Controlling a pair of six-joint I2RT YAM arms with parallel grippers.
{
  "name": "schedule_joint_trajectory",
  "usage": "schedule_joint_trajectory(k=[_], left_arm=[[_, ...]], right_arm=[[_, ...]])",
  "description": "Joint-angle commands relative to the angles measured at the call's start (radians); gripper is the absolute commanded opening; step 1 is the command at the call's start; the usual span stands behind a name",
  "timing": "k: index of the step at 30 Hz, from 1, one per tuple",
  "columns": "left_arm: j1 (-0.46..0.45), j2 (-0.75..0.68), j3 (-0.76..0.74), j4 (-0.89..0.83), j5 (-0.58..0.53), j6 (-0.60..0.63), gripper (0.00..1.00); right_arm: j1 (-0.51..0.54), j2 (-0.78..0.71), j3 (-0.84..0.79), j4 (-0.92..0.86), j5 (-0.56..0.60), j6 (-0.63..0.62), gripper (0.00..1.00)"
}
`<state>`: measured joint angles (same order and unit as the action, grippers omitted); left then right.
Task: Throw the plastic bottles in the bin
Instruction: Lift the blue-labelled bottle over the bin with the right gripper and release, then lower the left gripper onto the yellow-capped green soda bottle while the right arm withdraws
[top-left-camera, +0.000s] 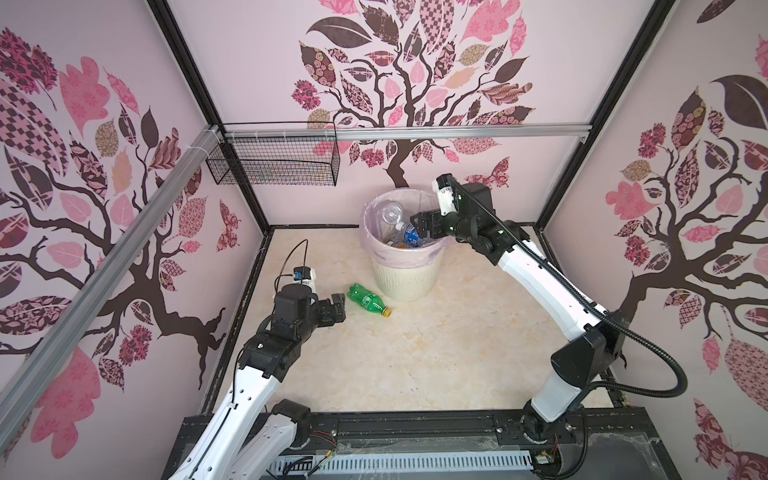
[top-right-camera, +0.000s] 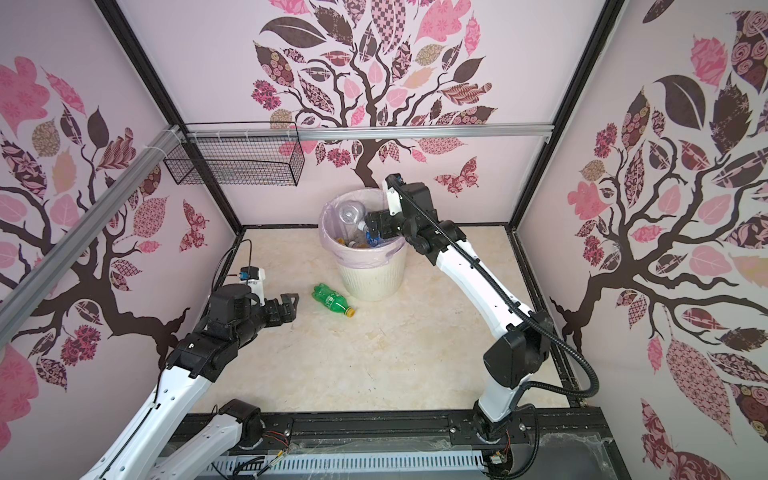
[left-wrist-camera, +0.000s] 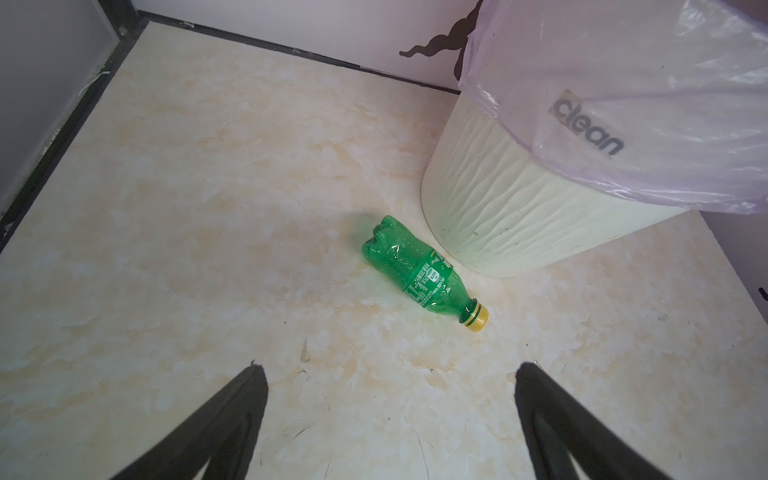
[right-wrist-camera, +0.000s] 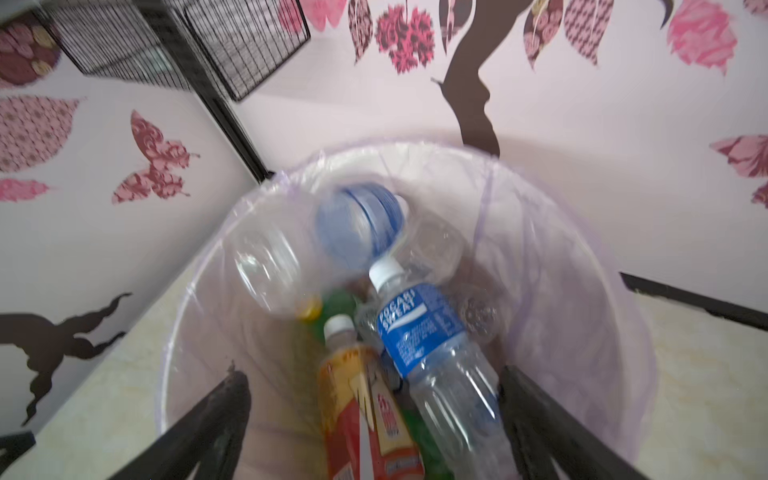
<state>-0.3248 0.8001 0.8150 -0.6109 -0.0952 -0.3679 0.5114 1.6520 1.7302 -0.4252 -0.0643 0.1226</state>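
One green bottle (top-left-camera: 368, 300) is lying on its side on the tabletop (top-left-camera: 415, 365), just beside the bin (top-left-camera: 405, 278). My left gripper (top-left-camera: 338, 305) is hovering near it, jaws spread, gripping nothing. My right gripper (right-wrist-camera: 374, 372) is hanging over the bin's mouth, jaws spread wide; a blue-labelled bottle (right-wrist-camera: 432, 345) is showing between them among other bottles (right-wrist-camera: 357, 399) inside, and I cannot tell whether either finger (right-wrist-camera: 540, 424) is touching it

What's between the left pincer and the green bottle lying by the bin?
Nothing; the left wrist view shows bare tabletop from left pincer to green bottle.
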Motion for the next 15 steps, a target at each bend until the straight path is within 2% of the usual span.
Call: schedule_joint_trajectory(k=[1, 6, 11, 15], left_arm=[[0.006, 0.019, -0.012, 0.062, -0.03, -0.049, 0.96], [0.005, 0.11, -0.021, 0.168, -0.007, -0.134, 0.94], [0.004, 0.287, 0.018, 0.232, 0.025, -0.225, 0.93], [0.003, 0.438, 0.078, 0.24, 0.038, -0.282, 0.93]], right_arm=[[-0.002, -0.211, -0.077, 0.03, 0.015, -0.021, 0.97], [-0.001, -0.454, -0.286, 0.035, 0.091, -0.022, 0.99], [-0.004, -0.689, -0.527, 0.027, 0.205, 0.003, 1.0], [-0.003, -0.812, -0.684, 0.007, 0.246, 0.049, 1.0]])
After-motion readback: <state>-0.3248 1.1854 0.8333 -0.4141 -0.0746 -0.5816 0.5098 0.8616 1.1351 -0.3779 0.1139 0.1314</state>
